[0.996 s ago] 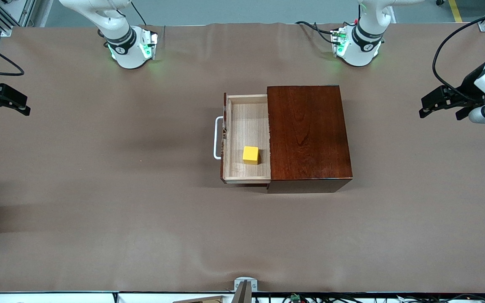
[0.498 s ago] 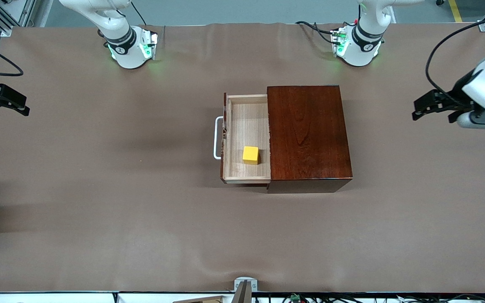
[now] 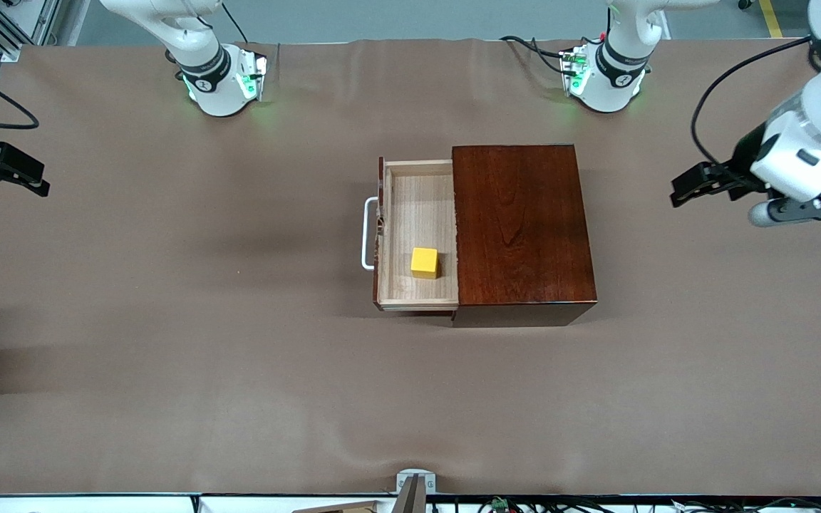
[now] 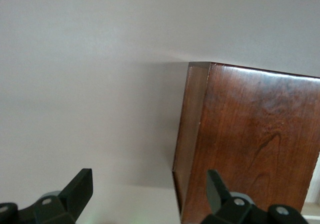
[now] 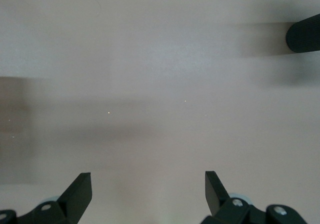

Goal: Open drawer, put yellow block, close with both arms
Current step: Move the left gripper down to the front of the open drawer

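The drawer [image 3: 417, 206] stands pulled out of the dark wooden box [image 3: 521, 228], its white loop handle [image 3: 366, 235] pointing toward the right arm's end of the table. The yellow block [image 3: 424, 262] lies inside the drawer, in the part nearer the front camera. My left gripper [image 3: 683, 189] hangs open over bare table at the left arm's end, apart from the box. In the left wrist view the left gripper [image 4: 150, 189] is empty and a corner of the box [image 4: 250, 134] shows. My right gripper [image 3: 41, 179] waits open at the right arm's end, and it [image 5: 148, 189] holds nothing.
The table [image 3: 204, 320] top is smooth and brown. A dark rounded object [image 5: 304, 33] shows at the edge of the right wrist view. A small metal bracket [image 3: 414, 484] sits at the table's edge nearest the front camera.
The left arm has swung its gripper toward the wooden box, still apart from it. The right arm, the drawer and the block have not moved.
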Robot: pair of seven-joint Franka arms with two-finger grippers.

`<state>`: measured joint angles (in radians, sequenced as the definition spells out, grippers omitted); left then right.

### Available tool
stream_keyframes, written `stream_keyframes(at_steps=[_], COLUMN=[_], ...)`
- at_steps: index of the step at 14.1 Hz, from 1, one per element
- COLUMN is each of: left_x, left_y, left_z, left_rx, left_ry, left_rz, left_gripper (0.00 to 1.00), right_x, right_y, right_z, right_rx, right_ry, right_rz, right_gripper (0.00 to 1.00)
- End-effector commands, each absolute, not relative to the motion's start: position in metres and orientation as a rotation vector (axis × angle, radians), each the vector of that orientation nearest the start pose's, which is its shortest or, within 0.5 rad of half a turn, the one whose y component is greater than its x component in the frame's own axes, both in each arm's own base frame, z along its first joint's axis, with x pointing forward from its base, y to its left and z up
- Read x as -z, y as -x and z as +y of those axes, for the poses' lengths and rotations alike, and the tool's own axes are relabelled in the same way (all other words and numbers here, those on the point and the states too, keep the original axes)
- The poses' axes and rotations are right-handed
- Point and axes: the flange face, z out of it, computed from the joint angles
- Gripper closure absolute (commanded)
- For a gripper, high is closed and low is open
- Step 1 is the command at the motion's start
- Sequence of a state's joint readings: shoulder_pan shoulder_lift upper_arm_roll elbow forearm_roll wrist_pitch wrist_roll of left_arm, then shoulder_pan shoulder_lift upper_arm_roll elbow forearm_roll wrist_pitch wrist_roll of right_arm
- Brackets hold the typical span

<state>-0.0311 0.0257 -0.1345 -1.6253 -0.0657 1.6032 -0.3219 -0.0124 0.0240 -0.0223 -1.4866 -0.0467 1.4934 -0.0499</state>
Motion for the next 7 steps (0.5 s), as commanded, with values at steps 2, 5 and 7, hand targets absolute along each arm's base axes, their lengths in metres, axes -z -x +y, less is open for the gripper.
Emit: stream_keyframes(at_steps=[2,5,7], left_x=[-0.585,-0.587,-0.586], left_y=[-0.55,-0.54,-0.525], left_z=[-0.151,-0.181,-0.224], left_rx=[-0.135,-0.143,-0.153], left_ry=[3.154,3.12,3.085], left_rz=[-0.46,-0.615,-0.732], left_gripper=[0.0,0.0,0.0], right_x=[-0.651,-0.65,-0.651], right_y=[-0.55,-0.55,-0.55], right_z=[-0.028,-0.031,-0.032], right_rx=[-0.01,-0.011,-0.007], right_ry=[3.178,3.164,3.164], right_rz=[0.009,0.022,0.025], right_gripper=[0.0,0.0,0.0])
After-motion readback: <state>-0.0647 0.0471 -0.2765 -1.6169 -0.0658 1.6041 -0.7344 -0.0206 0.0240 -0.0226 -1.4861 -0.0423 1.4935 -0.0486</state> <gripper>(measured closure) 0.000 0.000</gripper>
